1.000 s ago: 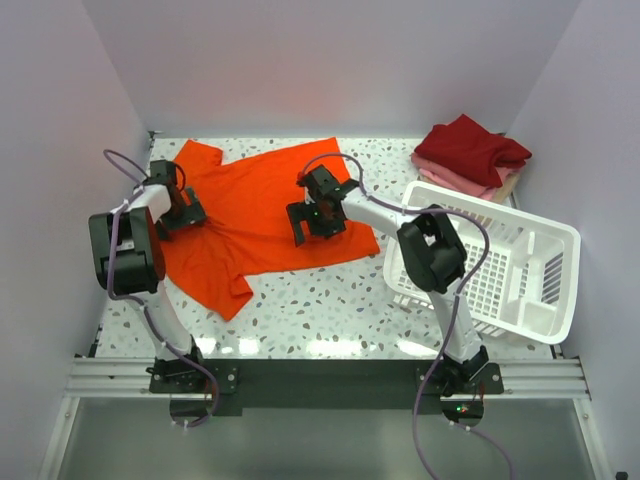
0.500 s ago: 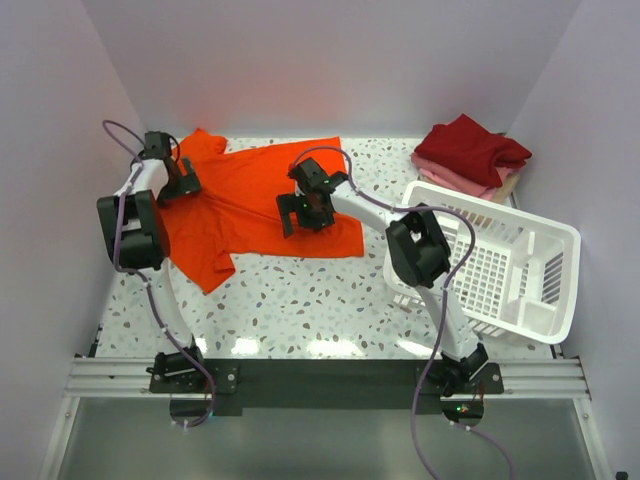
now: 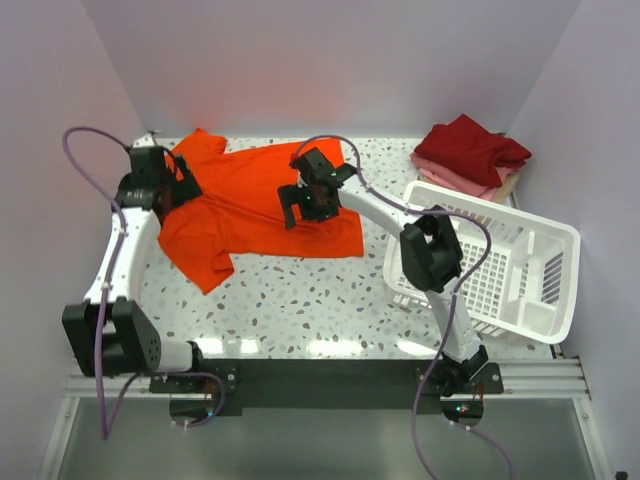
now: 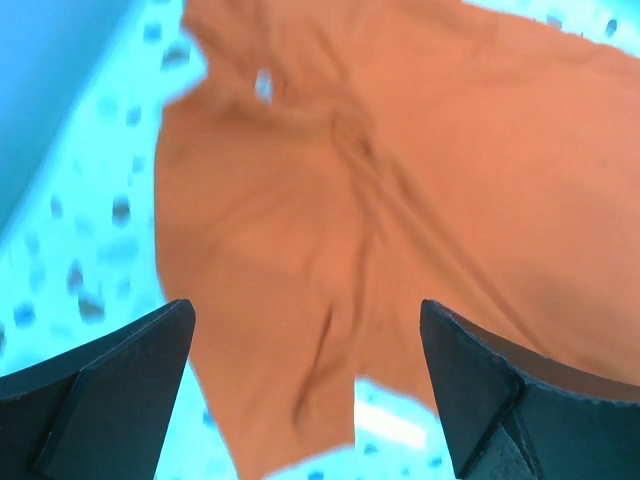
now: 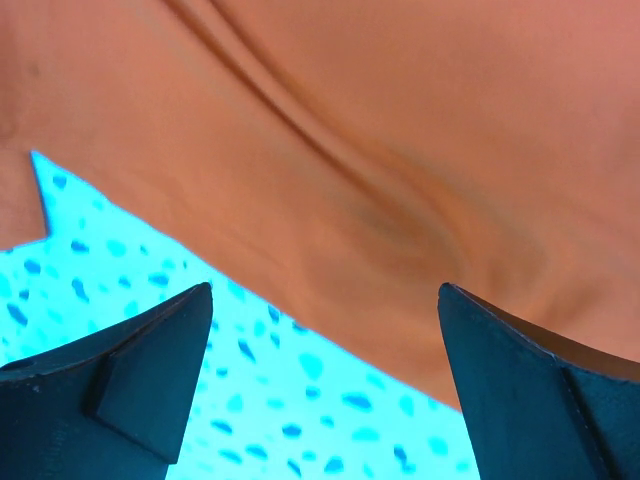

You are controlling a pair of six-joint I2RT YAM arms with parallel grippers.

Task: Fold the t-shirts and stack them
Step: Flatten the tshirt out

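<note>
Since a second ago the orange-red t-shirt point(image 3: 255, 205) has slid slightly toward the counter's point(image 3: 300, 300) far left corner. Our left hand point(image 3: 168, 182) has moved to that corner, and the arm's elbow has swung down to the near left edge. Our right hand point(image 3: 305, 200) has shifted slightly toward the far edge, over the shirt's middle.

Both hands are spread wide and hold nothing; each wrist view shows loose, creased cloth between the fingers. We judge that we are still laying this shirt out flat, with folding not yet begun. The next move calls for gripping two edges well apart, likely a sleeve and the hem, and pulling the wrinkles out.

The folded stack point(image 3: 470, 155) sits in the far right corner, beside the white basket point(image 3: 520, 270).

Neither hand touches the cloth. The left hand hides part of the shirt's left end, and the collar is hard to make out. Of the stack's lower shirts only the edges show.
</note>
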